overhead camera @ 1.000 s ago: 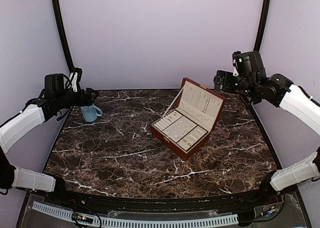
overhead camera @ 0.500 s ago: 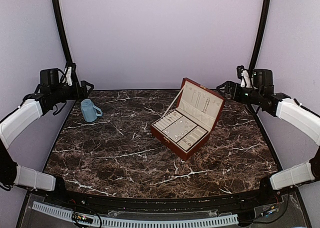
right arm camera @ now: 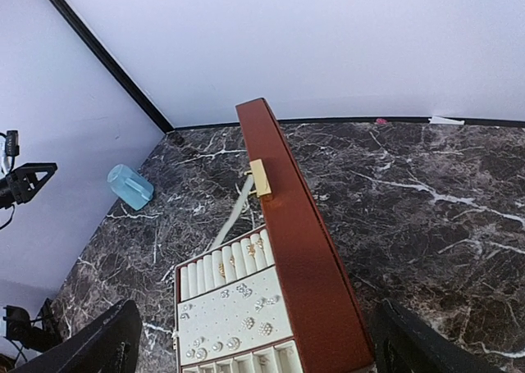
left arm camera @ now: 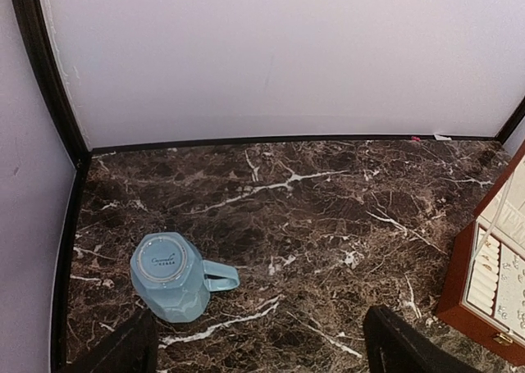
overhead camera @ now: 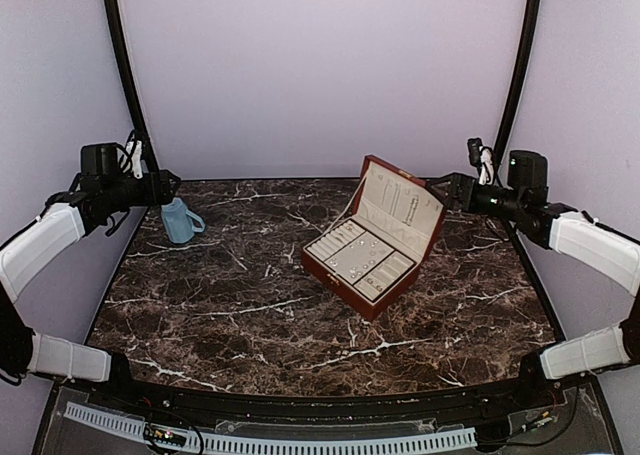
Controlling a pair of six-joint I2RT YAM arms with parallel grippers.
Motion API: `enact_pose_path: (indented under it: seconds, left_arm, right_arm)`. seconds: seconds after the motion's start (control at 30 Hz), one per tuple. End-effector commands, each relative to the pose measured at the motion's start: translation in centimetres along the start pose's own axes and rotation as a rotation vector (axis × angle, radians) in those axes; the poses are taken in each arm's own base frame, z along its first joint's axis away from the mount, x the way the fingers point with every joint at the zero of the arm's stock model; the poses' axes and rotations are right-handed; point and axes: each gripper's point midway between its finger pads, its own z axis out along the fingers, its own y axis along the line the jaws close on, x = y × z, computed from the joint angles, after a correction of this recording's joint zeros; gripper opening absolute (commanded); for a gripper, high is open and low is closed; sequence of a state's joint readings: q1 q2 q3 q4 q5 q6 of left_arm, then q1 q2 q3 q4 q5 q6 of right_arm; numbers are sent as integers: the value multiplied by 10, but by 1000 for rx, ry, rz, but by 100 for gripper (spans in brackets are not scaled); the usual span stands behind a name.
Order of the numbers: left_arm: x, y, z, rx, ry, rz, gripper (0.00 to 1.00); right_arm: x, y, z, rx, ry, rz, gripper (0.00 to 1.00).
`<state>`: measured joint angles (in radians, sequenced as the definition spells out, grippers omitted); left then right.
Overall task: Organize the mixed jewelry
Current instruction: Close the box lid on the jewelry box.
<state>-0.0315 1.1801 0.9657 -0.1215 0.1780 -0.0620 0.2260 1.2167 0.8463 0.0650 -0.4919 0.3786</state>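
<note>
The mixed jewelry (right arm camera: 246, 307) shows as tiny metallic studs on the cream pad and rings (right arm camera: 238, 262) in the roll slots of an open red-brown box (overhead camera: 340, 275); from above the pieces (overhead camera: 362, 262) are mere specks. My left gripper (overhead camera: 166, 186) hovers open at the far left, just above an upturned blue cup (left arm camera: 168, 275), with nothing between its fingers (left arm camera: 123, 348). My right gripper (overhead camera: 450, 189) is open at the far right, level with the box's raised lid (right arm camera: 303, 250) and just behind it. It holds nothing.
The blue cup (overhead camera: 180, 221) stands mouth-down near the back left corner, handle to the right. The box's lid (overhead camera: 400, 200) leans back, held by a cream strap (right arm camera: 234, 217). Lilac walls and black corner posts (overhead camera: 122, 65) close in the marble table (overhead camera: 230, 305).
The left gripper drew back slightly to the left, off the cup. The right wrist turned and moved downward, and its gripper now points left at the lid. Both stayed open.
</note>
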Motion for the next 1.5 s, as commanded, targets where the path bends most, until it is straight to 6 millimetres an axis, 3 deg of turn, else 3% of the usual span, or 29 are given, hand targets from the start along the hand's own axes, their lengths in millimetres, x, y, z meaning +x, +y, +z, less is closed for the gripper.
enact_pose_path:
  seconds: [0.0,0.13,0.3,0.4,0.53,0.67,0.77,0.97,1.27,1.47]
  left_arm:
    - [-2,4,-8,-28,-14,19,89]
    - [-2,5,-9,-35,-16,19,89]
    - [0,6,-7,-41,-12,18,89]
    - [1,7,-6,-42,-8,18,89]
    - [1,7,-6,-43,-9,19,89]
    - [1,7,-6,-43,-9,18,89]
    - [1,7,-7,-45,-9,18,89]
    - [2,8,-5,-48,-5,18,89]
    - [5,9,-3,-48,5,15,89]
    - [6,9,-2,-50,10,14,89]
  right_arm:
    - [12,24,-4,-136,37,-5,99]
    - [12,23,-8,-117,38,-23,99]
    - [-5,0,-15,49,-30,-47,99]
    - [-6,1,-11,24,-42,-25,98]
    - [-3,-19,-5,106,-51,20,99]
    - [3,-24,4,104,-24,43,99]
    - [6,-14,6,37,-1,31,99]
    - [22,26,3,-199,95,14,94]
    - [47,53,-3,-372,208,65,95]
    - [68,69,3,-426,283,80,95]
